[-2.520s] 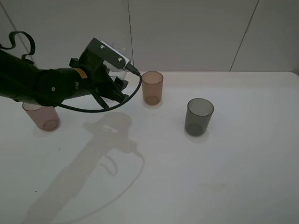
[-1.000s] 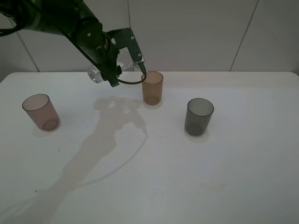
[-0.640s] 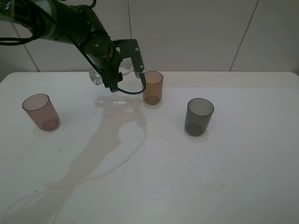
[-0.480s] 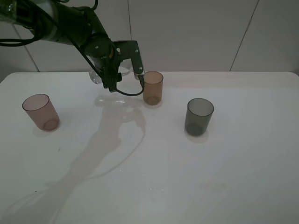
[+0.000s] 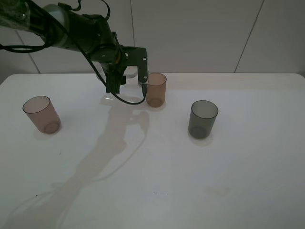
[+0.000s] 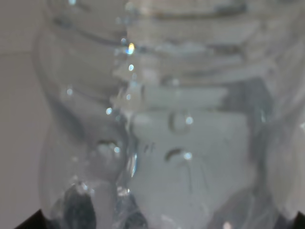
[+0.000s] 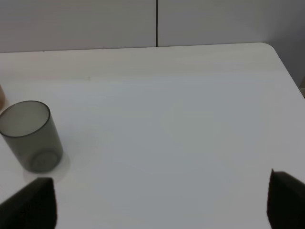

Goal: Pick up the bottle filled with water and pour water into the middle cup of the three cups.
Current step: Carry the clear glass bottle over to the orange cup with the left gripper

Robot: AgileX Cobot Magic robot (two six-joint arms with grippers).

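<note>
Holding bottle point(image 5: 130, 74) tilted, neck toward middle cup point(image 5: 156, 89), left end effector point(image 5: 127, 70)

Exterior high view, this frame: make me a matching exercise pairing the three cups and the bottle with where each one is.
Things:
1. pinkish-mauve cup
2. amber-brown cup
3. smoky-grey cup
4. bottle

Places:
A. farthest right of the cups
B. clamped in the left gripper
C. farthest left, standing alone
D. middle of the row, just right of that gripper

Pairs: 1-C, 2-D, 3-A, 4-B.
</note>
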